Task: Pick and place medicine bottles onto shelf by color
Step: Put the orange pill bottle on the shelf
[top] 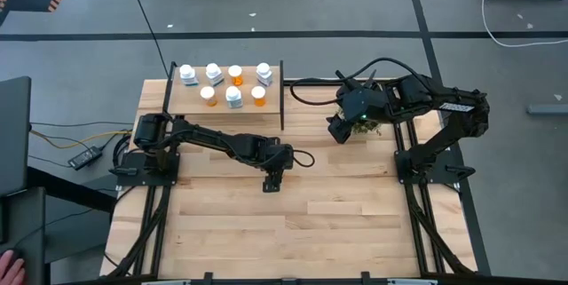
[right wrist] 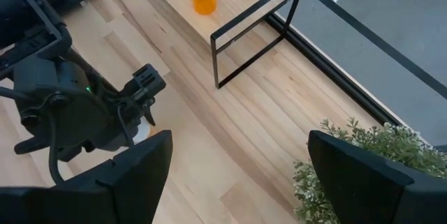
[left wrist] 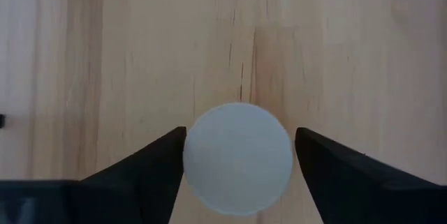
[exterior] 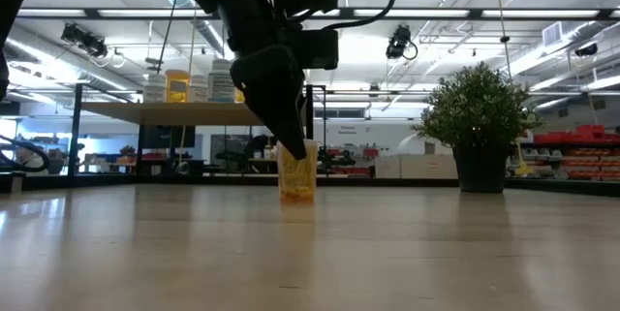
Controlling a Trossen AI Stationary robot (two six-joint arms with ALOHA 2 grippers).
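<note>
An orange medicine bottle with a white cap stands upright on the tabletop near the middle. My left gripper is right above it, pointing down and open, with one finger on each side of the cap; a narrow gap shows at one finger. The gripper hides the bottle in the high view. The light-wood shelf at the far left carries several bottles, orange and white mixed. My right gripper is open and empty, held high at the far right beside the plant.
The shelf's black upright divider stands at its right end. The potted plant stands at the far right of the table. Bare wooden tabletop lies in front of and between the arms. Cables trail off the table's left side.
</note>
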